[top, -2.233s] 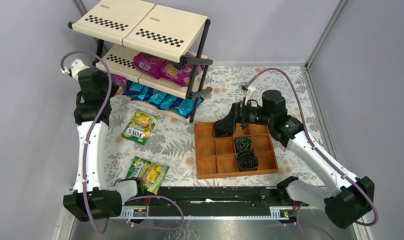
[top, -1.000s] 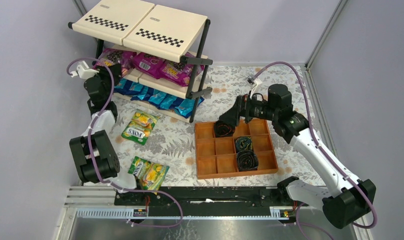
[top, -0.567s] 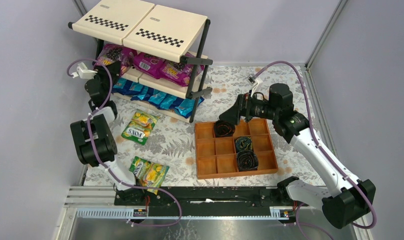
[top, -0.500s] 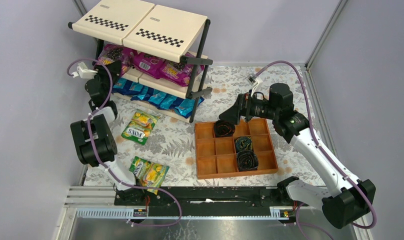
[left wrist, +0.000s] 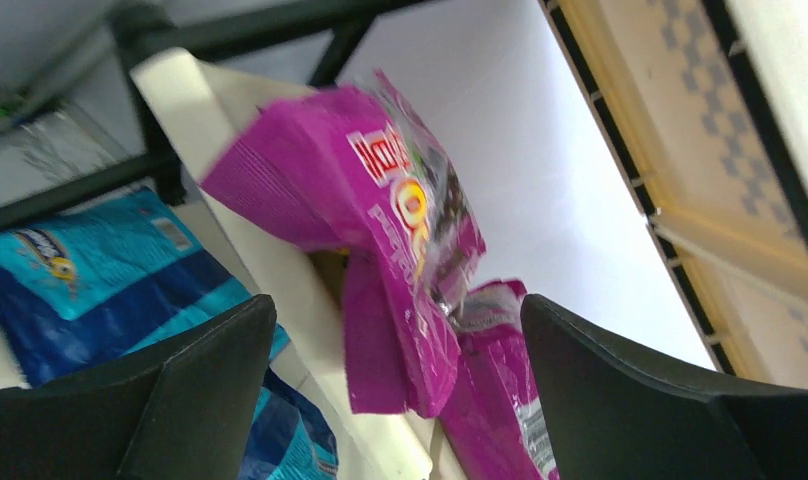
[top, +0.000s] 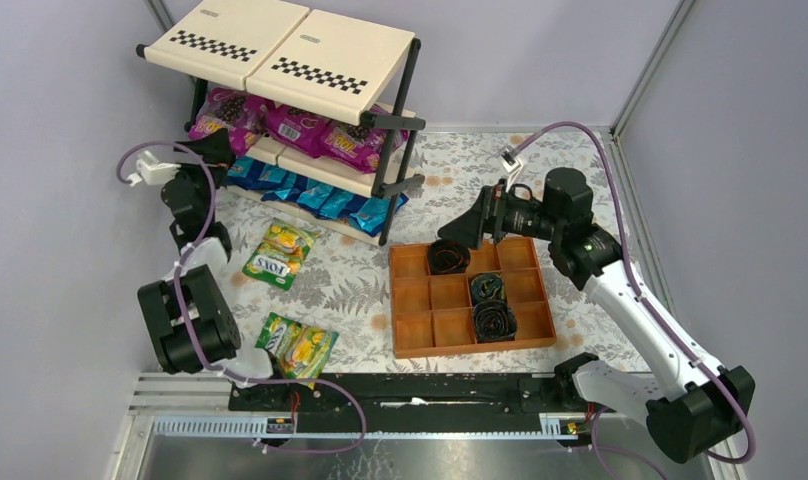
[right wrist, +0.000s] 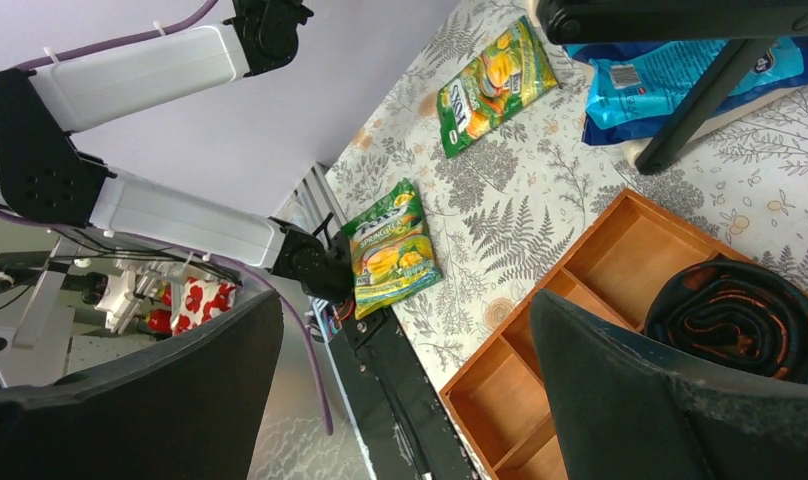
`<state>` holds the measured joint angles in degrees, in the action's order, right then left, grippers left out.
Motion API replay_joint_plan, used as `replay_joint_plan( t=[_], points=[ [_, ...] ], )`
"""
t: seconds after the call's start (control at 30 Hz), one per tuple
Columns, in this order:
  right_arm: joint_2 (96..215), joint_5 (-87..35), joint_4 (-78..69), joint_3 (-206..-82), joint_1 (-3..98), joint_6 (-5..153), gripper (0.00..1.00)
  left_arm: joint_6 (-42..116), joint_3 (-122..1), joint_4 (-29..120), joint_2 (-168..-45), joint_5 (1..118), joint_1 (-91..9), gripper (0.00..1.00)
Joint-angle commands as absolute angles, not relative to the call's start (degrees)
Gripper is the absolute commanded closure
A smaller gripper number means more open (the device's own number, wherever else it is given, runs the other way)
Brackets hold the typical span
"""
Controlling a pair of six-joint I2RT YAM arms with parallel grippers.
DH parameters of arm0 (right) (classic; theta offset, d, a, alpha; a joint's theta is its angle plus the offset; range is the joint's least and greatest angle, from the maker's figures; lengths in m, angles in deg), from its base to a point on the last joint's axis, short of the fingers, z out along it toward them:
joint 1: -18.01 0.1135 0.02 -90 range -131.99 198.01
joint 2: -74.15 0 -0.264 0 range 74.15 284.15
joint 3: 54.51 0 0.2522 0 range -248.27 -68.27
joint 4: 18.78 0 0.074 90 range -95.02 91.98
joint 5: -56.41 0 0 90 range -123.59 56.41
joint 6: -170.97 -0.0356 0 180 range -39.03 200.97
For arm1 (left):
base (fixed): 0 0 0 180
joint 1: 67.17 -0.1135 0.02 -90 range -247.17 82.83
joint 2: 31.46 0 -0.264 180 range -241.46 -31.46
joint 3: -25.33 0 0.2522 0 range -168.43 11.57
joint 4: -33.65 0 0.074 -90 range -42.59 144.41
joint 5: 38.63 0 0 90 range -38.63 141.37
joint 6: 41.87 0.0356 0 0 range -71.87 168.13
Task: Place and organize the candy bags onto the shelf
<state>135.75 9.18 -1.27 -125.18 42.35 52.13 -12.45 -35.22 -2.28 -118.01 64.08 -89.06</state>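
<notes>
Near edge, left of centre: one green bag (top: 296, 345) lay flat on the flowered cloth (top: 450, 165), close to the arm rail. A second green bag (top: 278, 252) lay farther in, towards the left edge, well apart from the first. Neither was on the shelf.

Right of centre: orange-brown tray (top: 412, 297), square to the near edge. Three dark rolls (top: 495, 321) sat in separate compartments, and the other compartments in view were bare wood.

Right gripper (right wrist: 405, 300) hovered over the far side of the tray. Its jaws were wide apart with nothing between them. The farthest roll lay in its compartment just beside the gripper, untouched.

Left gripper (left wrist: 395, 310) was at the left end of the shelf (top: 280, 45), level with the middle tier. Jaws were wide and held nothing. In the left wrist view a purple bag (left wrist: 380, 230) lay directly ahead, slightly blurred, one end hanging over the edge of the tier.

Far left corner: the shelf stood at an angle to the worktop edges. The top tier carried no bags. The middle tier held three purple bags in a row. The bottom tier held a row of blue bags (top: 310, 193), overlapping and reaching the right-hand post.
</notes>
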Motion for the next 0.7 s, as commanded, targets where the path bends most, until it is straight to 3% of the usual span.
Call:
replay_joint_plan(
  t=[0.0, 0.23, 0.53, 0.67],
  points=[
    [132.7, 11.0, -3.4, -125.0, 42.2, 51.3, 0.00, -17.3, -33.7, 0.6, -114.8, 59.3, -91.9, 0.04],
    [132.5, 11.3, -2.0, -125.4, 42.1, 53.2, 0.00, -28.4, -34.1, -13.4, -122.0, 63.8, -93.2, 0.10],
    [133.5, 11.4, -2.4, -125.4, 42.2, 53.9, 0.00, -34.0, -32.8, -29.9, -128.9, 65.7, -93.9, 0.38],
    [135.0, 12.1, -3.4, -125.2, 42.1, 53.5, 0.00, -41.5, -34.6, -42.2, -136.4, 66.8, -93.8, 0.43]
  ],
)
